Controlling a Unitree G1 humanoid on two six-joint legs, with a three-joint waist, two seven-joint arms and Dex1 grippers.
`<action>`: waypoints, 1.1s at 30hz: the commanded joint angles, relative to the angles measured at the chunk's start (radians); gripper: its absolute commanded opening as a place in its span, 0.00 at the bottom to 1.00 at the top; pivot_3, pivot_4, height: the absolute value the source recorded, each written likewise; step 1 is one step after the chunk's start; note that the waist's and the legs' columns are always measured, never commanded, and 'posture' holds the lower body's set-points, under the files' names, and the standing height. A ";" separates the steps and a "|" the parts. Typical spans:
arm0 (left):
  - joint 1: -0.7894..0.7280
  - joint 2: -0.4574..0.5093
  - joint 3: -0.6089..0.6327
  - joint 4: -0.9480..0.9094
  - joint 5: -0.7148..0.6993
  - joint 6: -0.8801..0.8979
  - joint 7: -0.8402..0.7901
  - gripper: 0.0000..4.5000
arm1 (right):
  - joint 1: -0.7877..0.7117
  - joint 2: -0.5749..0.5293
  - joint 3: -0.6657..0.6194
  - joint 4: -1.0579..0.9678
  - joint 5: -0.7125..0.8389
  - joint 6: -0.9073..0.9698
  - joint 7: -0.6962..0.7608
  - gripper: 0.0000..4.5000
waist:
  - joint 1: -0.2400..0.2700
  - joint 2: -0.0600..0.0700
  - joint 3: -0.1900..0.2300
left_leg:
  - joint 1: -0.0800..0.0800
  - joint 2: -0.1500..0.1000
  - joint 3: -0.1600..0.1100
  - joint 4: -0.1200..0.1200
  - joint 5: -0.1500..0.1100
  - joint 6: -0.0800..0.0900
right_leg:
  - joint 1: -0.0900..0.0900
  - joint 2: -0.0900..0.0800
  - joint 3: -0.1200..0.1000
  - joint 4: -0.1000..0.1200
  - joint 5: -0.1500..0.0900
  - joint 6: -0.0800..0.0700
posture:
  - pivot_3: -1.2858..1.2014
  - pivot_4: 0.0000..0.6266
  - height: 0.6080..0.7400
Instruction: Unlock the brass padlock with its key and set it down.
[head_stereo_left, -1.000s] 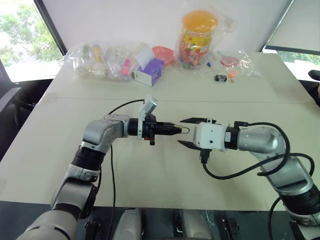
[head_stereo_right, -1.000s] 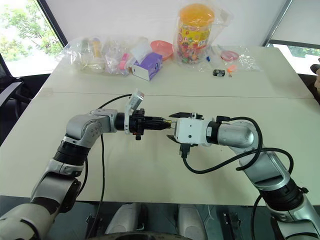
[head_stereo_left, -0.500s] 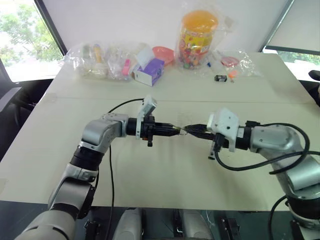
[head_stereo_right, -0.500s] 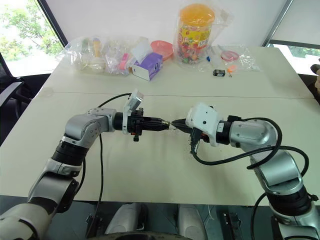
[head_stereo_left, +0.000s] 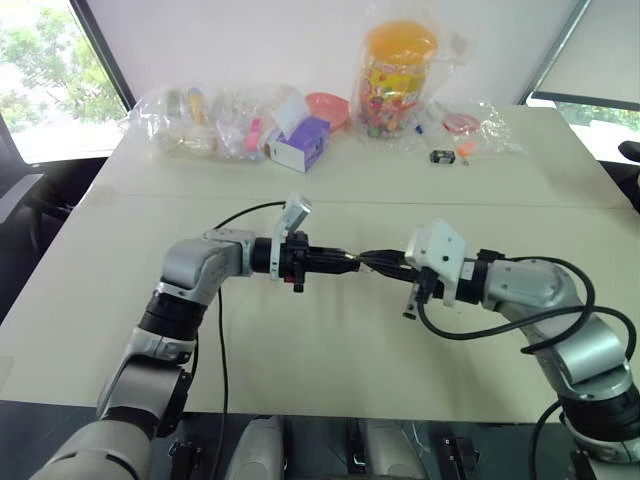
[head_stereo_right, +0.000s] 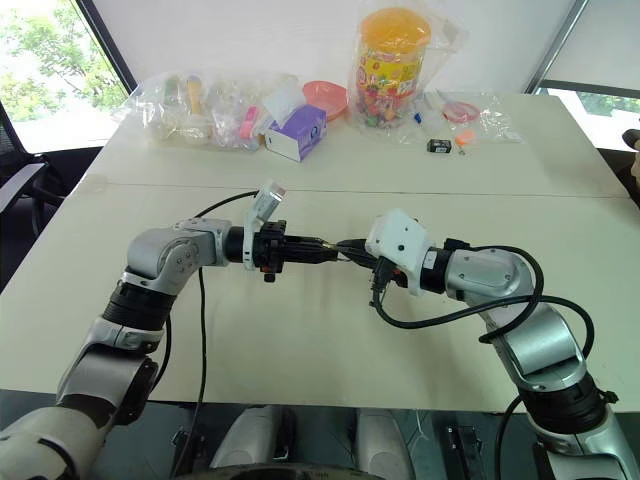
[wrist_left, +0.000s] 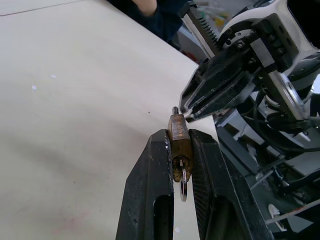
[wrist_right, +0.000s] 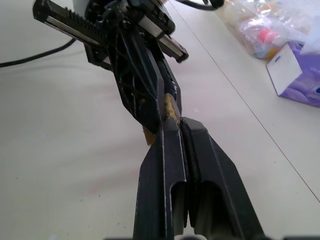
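The two robot arms meet in the air above the middle of the big cream table (head_stereo_left: 330, 350). The left gripper (wrist_left: 181, 145) points sideways toward the other arm, and its two black fingers pinch the small shiny golden brass padlock (wrist_left: 178, 141) between them. The padlock sits right at the fingertips, held up off the table, with a thin silvery ring (wrist_left: 183, 185) hanging from its lower end. The right gripper (wrist_right: 172, 120) has its two black fingers pressed together, and their tips touch the far end of the padlock, where a little silvery bit sticks out. You cannot tell if those tips hold anything. Far back on the table are other things, well away from the arms: a tall clear plastic jar with an orange lid (head_stereo_left: 397, 75), a pink bowl (head_stereo_left: 326, 105), a small purple and white box (head_stereo_left: 298, 145), some clear plastic bags with bits inside (head_stereo_left: 205, 122), and a small black and orange item (head_stereo_left: 441, 156) near the right side.
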 joint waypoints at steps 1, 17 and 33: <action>-0.025 0.002 0.040 -0.079 -0.056 0.004 -0.023 0.00 | 0.017 -0.009 0.000 0.043 -0.025 -0.030 -0.006 0.01 | 0.001 0.000 0.000 | 0.000 0.000 0.000 0.000 0.000 0.000 | 0.000 0.000 0.000 0.000 0.000 0.000 | 0.52 0.24 1.00; 0.046 -0.034 -0.092 -0.025 0.094 -0.161 0.003 0.00 | 0.198 -0.098 -0.060 -0.064 -0.052 -0.001 -0.014 0.01 | 0.003 0.000 0.000 | -0.001 -0.001 0.000 0.000 0.000 0.000 | 0.000 -0.001 0.000 -0.001 0.000 0.000 | 0.52 0.24 1.00; 0.022 -0.298 -0.061 0.477 0.328 -0.532 0.226 0.76 | 0.340 -0.084 -0.173 -0.312 -0.037 0.161 -0.164 0.00 | 0.003 -0.001 0.000 | 0.001 0.000 0.000 0.000 0.000 0.001 | 0.002 0.000 0.000 -0.001 0.000 0.000 | 0.52 0.24 1.00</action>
